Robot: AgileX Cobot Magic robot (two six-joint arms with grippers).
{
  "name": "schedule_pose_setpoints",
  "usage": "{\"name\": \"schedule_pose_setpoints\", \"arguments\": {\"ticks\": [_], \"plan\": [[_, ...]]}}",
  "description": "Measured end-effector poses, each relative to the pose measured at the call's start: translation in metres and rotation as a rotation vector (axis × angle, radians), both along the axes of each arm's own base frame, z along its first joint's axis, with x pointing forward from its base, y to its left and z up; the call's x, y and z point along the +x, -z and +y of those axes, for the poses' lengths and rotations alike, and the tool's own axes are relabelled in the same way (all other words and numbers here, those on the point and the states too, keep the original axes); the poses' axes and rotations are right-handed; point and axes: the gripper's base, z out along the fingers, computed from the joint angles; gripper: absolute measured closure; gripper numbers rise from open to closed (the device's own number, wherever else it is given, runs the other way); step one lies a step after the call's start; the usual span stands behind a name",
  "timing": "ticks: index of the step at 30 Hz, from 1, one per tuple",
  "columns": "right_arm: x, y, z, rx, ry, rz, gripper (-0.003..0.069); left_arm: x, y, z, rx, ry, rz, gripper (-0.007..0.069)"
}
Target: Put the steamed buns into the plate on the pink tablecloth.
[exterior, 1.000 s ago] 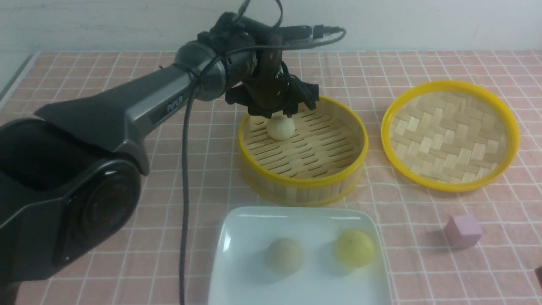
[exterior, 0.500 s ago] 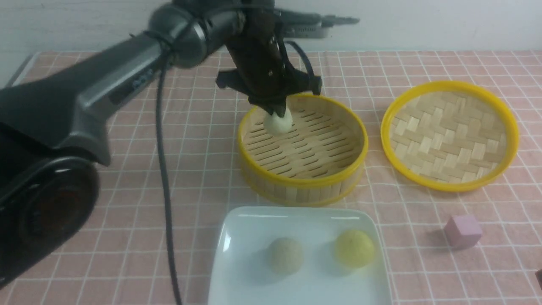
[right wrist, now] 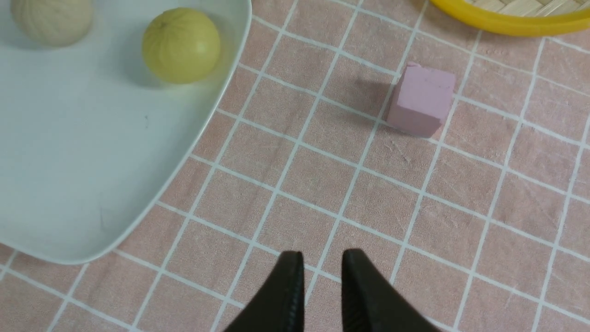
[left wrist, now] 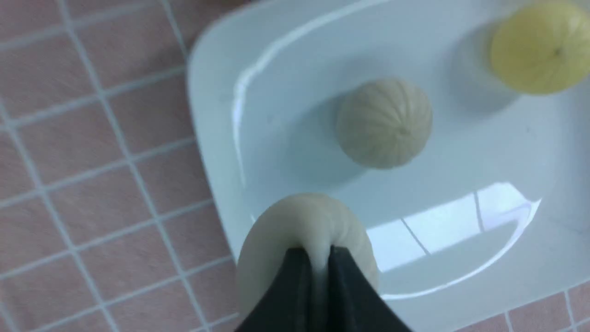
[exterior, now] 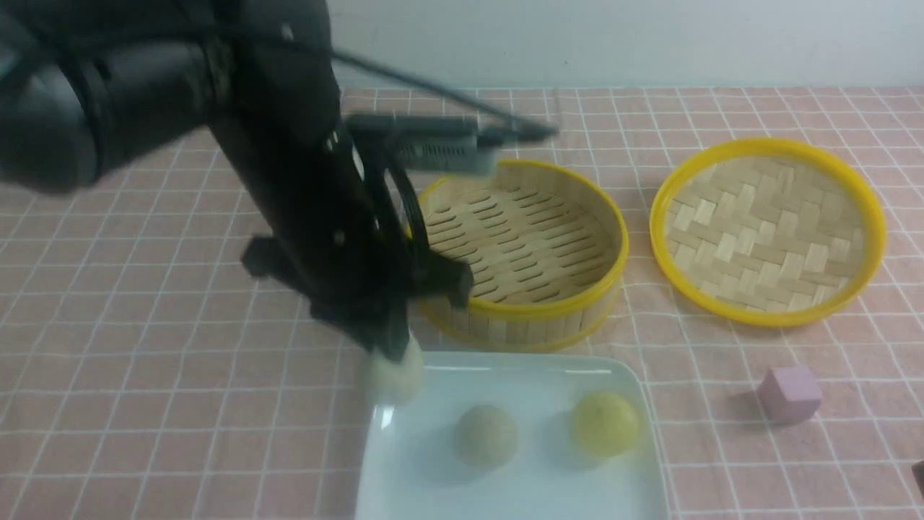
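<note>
White plate (exterior: 512, 498), raised rim, lying on pink cloth (exterior: 166, 404) with a white grid; front view. On it, two buns: one beige bun (exterior: 486, 436) and one yellow bun (exterior: 604, 425), apart, the yellow one to the right. Third item: pale bun (exterior: 397, 372), pinched in the left claw (exterior: 386, 354), over the plate's far left corner; arm blurred. Beyond the plate, one steamer (exterior: 530, 310), yellow-rimmed, slatted floor, partly hidden by the arm. Right of it, one woven lid (exterior: 766, 231), yellow rim. Nearer, one pink cube (exterior: 790, 395), right of the plate.

Left wrist view: pale bun, large in view, squeezed between two dark fingertips (left wrist: 343, 263), over the plate's edge. Beige bun and yellow bun resting on the plate, not touching.

Right wrist view: right claw (right wrist: 322, 258), fingers slightly spread, nothing between them, cloth showing through the gap. Also listed: pink cube on the cloth, part of the lid's yellow rim, part of the plate with beige bun and yellow bun.
</note>
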Motion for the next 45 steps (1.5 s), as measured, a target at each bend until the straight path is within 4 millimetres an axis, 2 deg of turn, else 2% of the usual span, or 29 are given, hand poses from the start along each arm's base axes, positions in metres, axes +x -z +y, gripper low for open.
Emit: {"name": "schedule_pose_setpoints", "arguments": {"ticks": [3, 4, 6, 11, 14, 18, 22, 25, 27, 29, 31, 36, 45], "plan": [[0.0, 0.0, 0.0, 0.0, 0.0, 0.0, 0.0539, -0.024, 0.036, -0.011, 0.011, 0.012, 0.077, 0.0593], [0.0, 0.0, 0.0, 0.0, 0.0, 0.0, 0.0539, -0.024, 0.038, -0.011, 0.012, 0.008, 0.081, 0.0593], [0.0, 0.0, 0.0, 0.001, 0.0, -0.001, 0.0536, -0.035, 0.057, -0.021, 0.029, 0.01, 0.103, 0.0584], [0.001, -0.001, 0.0, 0.005, -0.001, -0.009, 0.0533, -0.035, 0.075, -0.037, 0.034, 0.007, 0.072, 0.0542], [-0.002, 0.0, -0.001, 0.002, 0.001, 0.01, 0.0545, -0.035, 0.085, -0.043, 0.047, 0.012, 0.074, 0.0449], [-0.014, -0.011, -0.008, 0.009, 0.005, 0.004, 0.0618, -0.034, 0.079, -0.045, 0.051, 0.02, 0.072, 0.033], [-0.044, -0.028, -0.025, 0.074, 0.025, -0.08, 0.0668, -0.025, 0.061, -0.05, 0.057, 0.043, 0.035, 0.0221], [-0.061, -0.028, -0.035, 0.111, 0.031, -0.156, 0.0672, -0.021, 0.052, -0.052, 0.056, 0.052, 0.005, 0.0197], [-0.069, -0.02, -0.04, 0.142, 0.031, -0.231, 0.0671, -0.019, 0.048, -0.053, 0.051, 0.054, -0.008, 0.0192], [-0.068, -0.012, -0.04, 0.18, 0.026, -0.307, 0.0671, -0.018, 0.046, -0.054, 0.047, 0.055, -0.014, 0.019], [-0.06, 0.004, -0.034, 0.256, 0.007, -0.424, 0.0669, -0.018, 0.045, -0.054, 0.049, 0.055, -0.012, 0.0189], [-0.049, 0.021, -0.025, 0.315, -0.011, -0.519, 0.0663, -0.019, 0.045, -0.053, 0.06, 0.057, 0.0, 0.0189], [-0.046, 0.032, -0.024, 0.312, -0.013, -0.513, 0.0653, -0.019, 0.046, -0.053, 0.062, 0.057, 0.002, 0.0189]]}}
